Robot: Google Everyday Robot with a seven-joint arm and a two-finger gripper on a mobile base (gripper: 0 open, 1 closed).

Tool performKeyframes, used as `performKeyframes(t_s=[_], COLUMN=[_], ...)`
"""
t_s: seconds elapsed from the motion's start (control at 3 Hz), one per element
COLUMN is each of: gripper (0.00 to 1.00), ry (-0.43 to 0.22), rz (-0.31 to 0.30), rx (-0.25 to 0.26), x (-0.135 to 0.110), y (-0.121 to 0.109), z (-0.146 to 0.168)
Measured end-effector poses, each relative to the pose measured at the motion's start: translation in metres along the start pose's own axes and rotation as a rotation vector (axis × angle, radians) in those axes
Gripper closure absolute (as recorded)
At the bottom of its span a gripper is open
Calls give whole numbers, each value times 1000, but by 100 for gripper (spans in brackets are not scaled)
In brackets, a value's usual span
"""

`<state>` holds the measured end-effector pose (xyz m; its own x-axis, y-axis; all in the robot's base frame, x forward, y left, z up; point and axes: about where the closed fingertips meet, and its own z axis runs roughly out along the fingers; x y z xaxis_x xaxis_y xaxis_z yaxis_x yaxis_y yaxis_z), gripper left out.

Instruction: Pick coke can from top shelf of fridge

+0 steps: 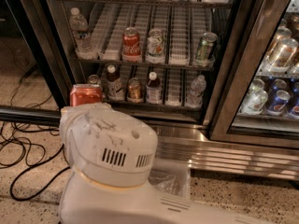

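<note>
The coke can (pixel 85 94), red with a silver top rim, stands upright in the air in front of the fridge's (pixel 223 78) left door frame, outside the shelves. Only its upper part shows above my white wrist housing (pixel 108 148). My gripper is hidden behind that housing, right under the can, and the can travels with the arm, so the gripper is shut on it. The top shelf (pixel 163 3) runs along the top edge of the view with several drinks on it.
The middle rack holds a red Coca-Cola script can (pixel 131 43), a white can (pixel 155 45), a green can (pixel 205 45) and a water bottle (pixel 79 29). The lower rack holds bottles and a brown-gold can (pixel 134 89). Black cables (pixel 21 146) lie on the floor at left. A shut glass door (pixel 275 64) is at right.
</note>
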<state>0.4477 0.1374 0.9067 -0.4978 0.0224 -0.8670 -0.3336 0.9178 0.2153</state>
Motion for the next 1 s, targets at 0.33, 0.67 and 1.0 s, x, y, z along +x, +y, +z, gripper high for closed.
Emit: performKeyframes(t_s=[0.33, 0.67, 1.0], gripper=[100, 100, 100], ry=[-11, -20, -20], rz=[18, 106, 206], rx=[-3, 0, -18], x=[0, 16, 50], y=[-15, -66, -136], z=[3, 13, 44])
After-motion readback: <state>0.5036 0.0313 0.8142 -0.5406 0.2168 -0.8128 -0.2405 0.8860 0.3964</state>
